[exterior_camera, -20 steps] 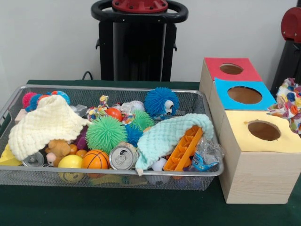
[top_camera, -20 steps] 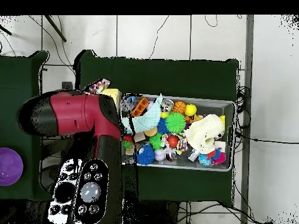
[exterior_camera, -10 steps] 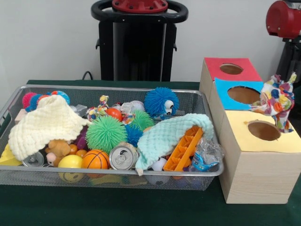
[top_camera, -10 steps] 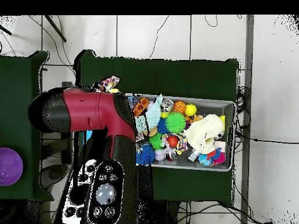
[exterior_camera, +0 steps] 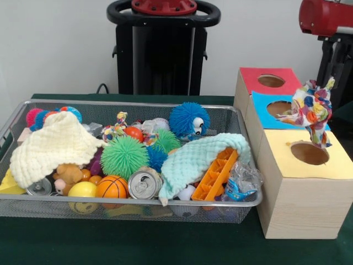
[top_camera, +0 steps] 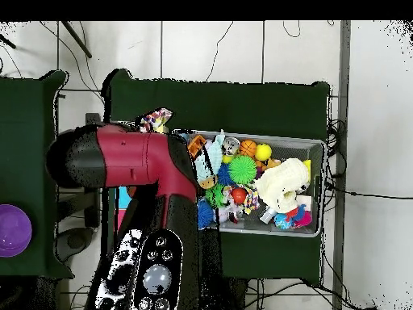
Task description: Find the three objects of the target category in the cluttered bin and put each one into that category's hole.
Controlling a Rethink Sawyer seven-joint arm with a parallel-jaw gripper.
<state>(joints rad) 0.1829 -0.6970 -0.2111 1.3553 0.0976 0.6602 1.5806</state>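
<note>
A multicoloured patchwork cloth (exterior_camera: 310,107) hangs in the air over the row of boxes, between the blue-topped box's hole (exterior_camera: 280,107) and the yellow-topped box's hole (exterior_camera: 309,153). My gripper (exterior_camera: 319,87) is shut on the cloth's top, and the cloth covers only its fingertips. The red and black arm (exterior_camera: 325,22) comes down at the top right. Overhead, the cloth (top_camera: 157,119) pokes out past the red arm (top_camera: 129,161), which hides the boxes. In the wire bin (exterior_camera: 127,207) lie a pale yellow cloth (exterior_camera: 55,143) and a mint cloth (exterior_camera: 193,157).
A red-topped box (exterior_camera: 271,81) stands farthest back in the row. The bin also holds spiky balls, a can (exterior_camera: 144,184), an orange plastic piece (exterior_camera: 216,175), a small basketball (exterior_camera: 112,187) and other toys. A purple bowl (top_camera: 12,230) sits on the side table.
The arm has carried the patchwork cloth leftward in the front view, from the right edge to above the blue and yellow boxes, and slightly higher. The bin's contents have not moved.
</note>
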